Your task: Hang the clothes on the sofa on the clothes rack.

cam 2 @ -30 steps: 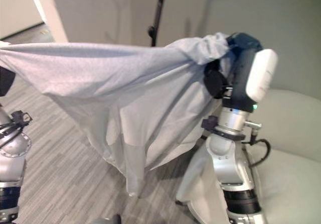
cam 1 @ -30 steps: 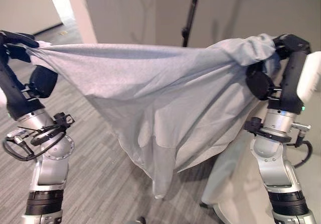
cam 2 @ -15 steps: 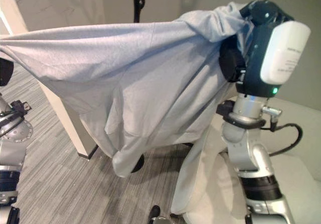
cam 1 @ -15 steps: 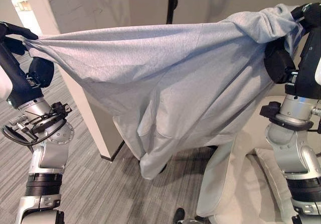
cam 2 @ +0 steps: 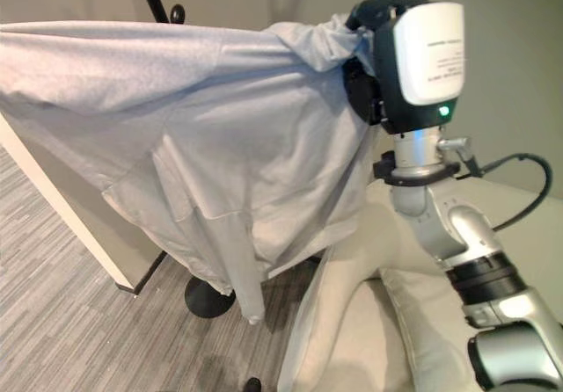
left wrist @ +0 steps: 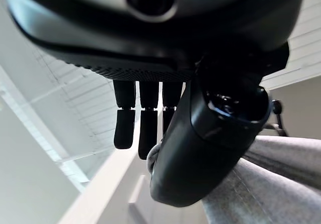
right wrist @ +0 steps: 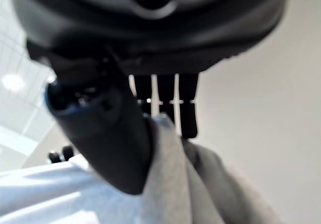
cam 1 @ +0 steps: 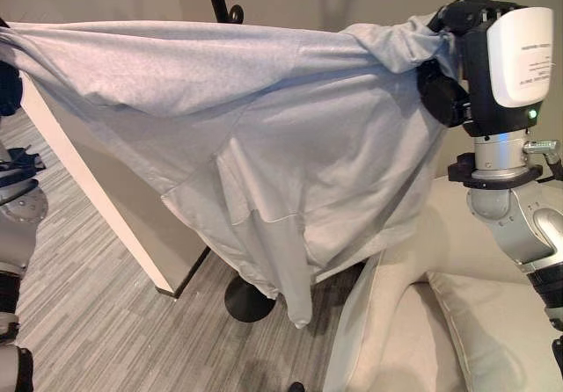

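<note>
Carry step in hand: left hand (left wrist: pixel 200 133) and right hand (cam 1: pixel 466 14) each pinch the light grey cotton garment (cam 1: pixel 264 128) spread aloft before the black metal clothes rack (cam 1: pixel 220 5) (hooking comes next, I judge).

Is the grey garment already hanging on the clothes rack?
No, the grey garment is stretched between the left hand and right hand.

Rack base (cam 1: pixel 247 299) on grey floor (cam 1: pixel 97 322)

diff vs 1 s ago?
The camera has swung, bringing the clothes rack pole and base in just behind the grey garment. No visible change in hold: the left hand and right hand still pinch its upper corners, spread wide beside the sofa.
</note>
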